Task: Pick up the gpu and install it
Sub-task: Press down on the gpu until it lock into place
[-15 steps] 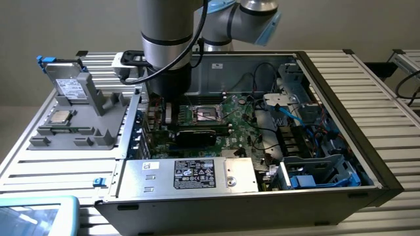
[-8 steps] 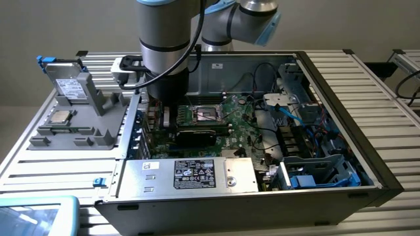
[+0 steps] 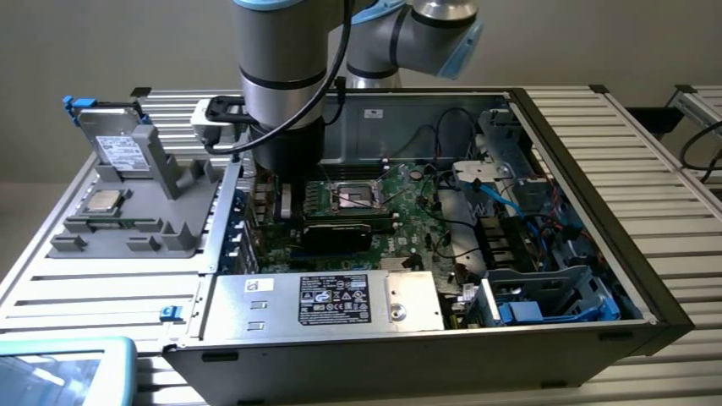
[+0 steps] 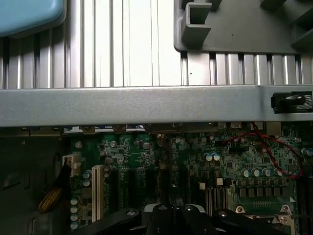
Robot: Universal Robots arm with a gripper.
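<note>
Exterior view: we've got the fingers (image 3: 289,207) clenched, looks like on nothing, near one end of the gpu (image 3: 350,230). It stands on edge over the motherboard (image 3: 423,199) slots, long axis running toward the exterior view's right, black cooler facing us.

The power supply (image 3: 327,302) label's print is illegible.

A gray tray (image 3: 124,211) is sitting at nine o'clock of the open case (image 3: 587,152), holding a chip (image 3: 104,200).
</note>
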